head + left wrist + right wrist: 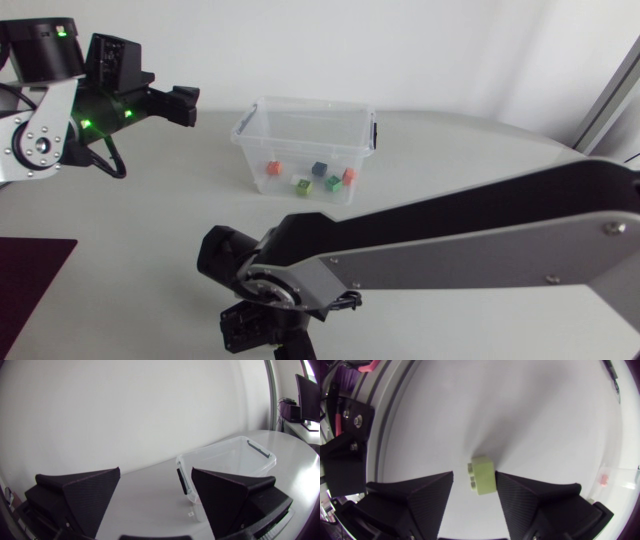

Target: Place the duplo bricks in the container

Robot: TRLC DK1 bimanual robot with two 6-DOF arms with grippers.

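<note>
A light green duplo brick [482,476] lies on the white table between the fingers of my right gripper [474,479]. One finger is at the brick's side and a gap shows on the other side, so this gripper is open. In the head view my right arm crosses the table and its gripper [266,340] points down near the front edge, hiding the brick. The clear plastic container [305,140] stands at the back middle with several coloured bricks [319,168] inside. My left gripper [185,103] hovers to the container's left, open and empty [155,492], facing the container [225,460].
A dark maroon mat [30,275] lies at the table's front left. In the right wrist view a corner of the container [620,477] sits off to one side of the gripper. The table's front edge runs close beside my right gripper.
</note>
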